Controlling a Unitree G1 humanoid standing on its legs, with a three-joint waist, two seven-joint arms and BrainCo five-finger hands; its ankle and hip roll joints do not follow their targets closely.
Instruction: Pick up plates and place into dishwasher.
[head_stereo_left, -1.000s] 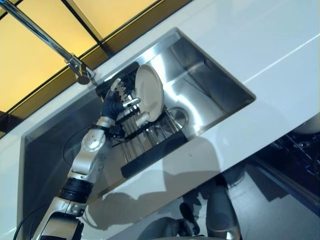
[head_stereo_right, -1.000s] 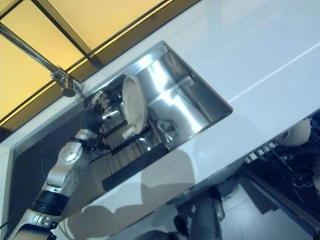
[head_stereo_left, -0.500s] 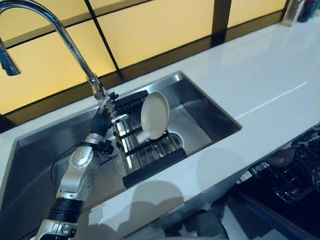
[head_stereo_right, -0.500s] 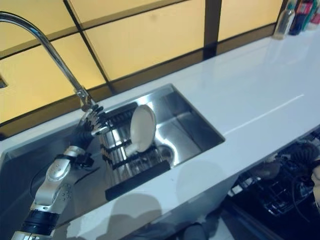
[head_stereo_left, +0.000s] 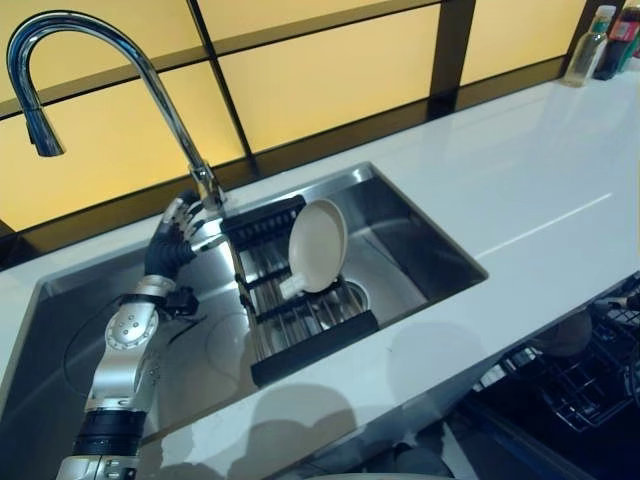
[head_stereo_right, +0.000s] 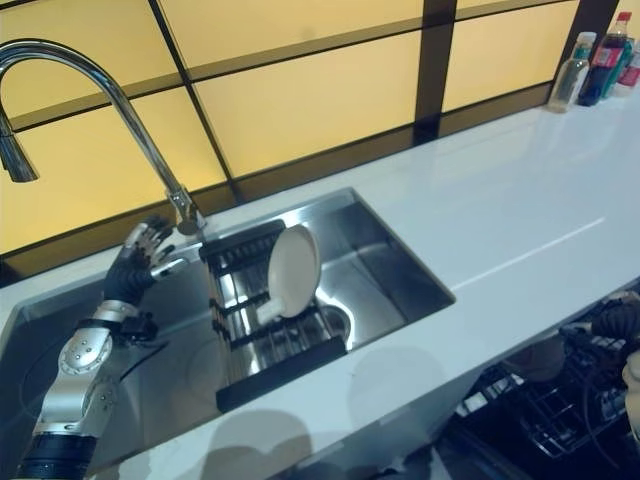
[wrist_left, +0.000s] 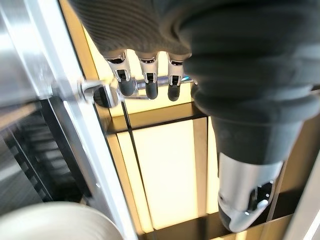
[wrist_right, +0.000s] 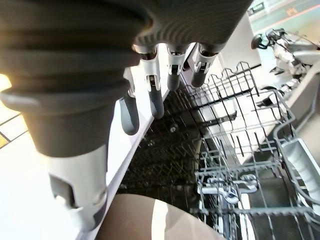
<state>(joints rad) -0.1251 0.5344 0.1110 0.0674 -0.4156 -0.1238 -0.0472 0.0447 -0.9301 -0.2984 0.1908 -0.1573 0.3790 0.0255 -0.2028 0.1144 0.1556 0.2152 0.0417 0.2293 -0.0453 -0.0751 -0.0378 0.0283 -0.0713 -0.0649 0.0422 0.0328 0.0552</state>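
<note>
The left hand (head_stereo_left: 172, 228) hangs over the sink (head_stereo_left: 420, 250) beside the tap (head_stereo_left: 120, 60), fingers loosely spread and holding nothing. Just to its right, one pale plate (head_stereo_left: 318, 245) stands on edge in the black drying rack (head_stereo_left: 300, 330) — a reach from here could clip the tap or tip the plate against the steel. A white counter (head_stereo_left: 520, 170) runs right under amber panels (head_stereo_right: 320, 90). The right hand (wrist_right: 165, 75), fingers relaxed and empty, hovers at the dishwasher's wire basket (wrist_right: 240, 150).
</note>
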